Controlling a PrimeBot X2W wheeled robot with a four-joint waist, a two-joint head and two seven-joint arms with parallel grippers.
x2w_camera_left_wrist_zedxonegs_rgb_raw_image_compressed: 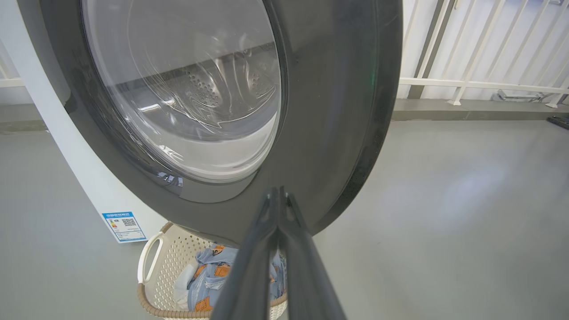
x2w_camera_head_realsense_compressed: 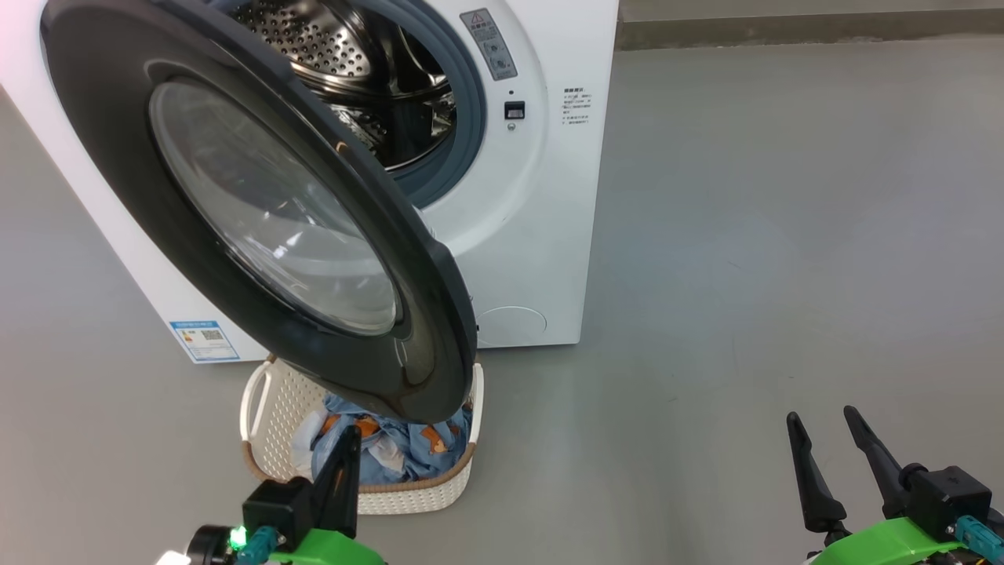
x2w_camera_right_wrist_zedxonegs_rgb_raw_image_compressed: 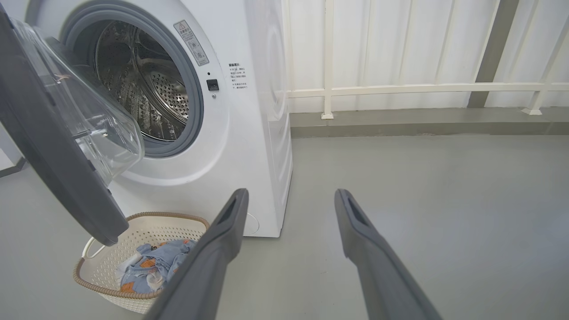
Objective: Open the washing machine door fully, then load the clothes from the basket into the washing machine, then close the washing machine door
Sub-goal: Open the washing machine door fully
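far left: blue energy sticker (x2w_camera_head_realsense_compressed: 204, 340) low on the front of the big white boxy front-loading washing machine (x2w_camera_head_realsense_compressed: 541, 196). left gripper (x2w_camera_head_realsense_compressed: 351, 435) at lower left, long dark fingers clenched together, nothing between them. in the left wrist view its tips lie over the door's lower rim; cannot tell if they touch. small cream-white perforated plastic basket with brown woven-look rim (x2w_camera_head_realsense_compressed: 274, 424) sits on the grey floor (x2w_camera_head_realsense_compressed: 784, 235) just in front of the washer, light blue clothes with orange-brown animal print (x2w_camera_head_realsense_compressed: 400, 451) inside. large round glossy black door with clear glass bowl window (x2w_camera_head_realsense_compressed: 423, 314) swung out, hanging above the basket's back part. perforated steel drum (x2w_camera_head_realsense_compressed: 314, 35) exposed, grey gasket around it. round cap (x2w_camera_head_realsense_compressed: 511, 326) low on the front. right gripper (x2w_camera_head_realsense_compressed: 822, 414) at lower right over bare floor, fingers spread, released, grasping nothing, well apart from the washer.
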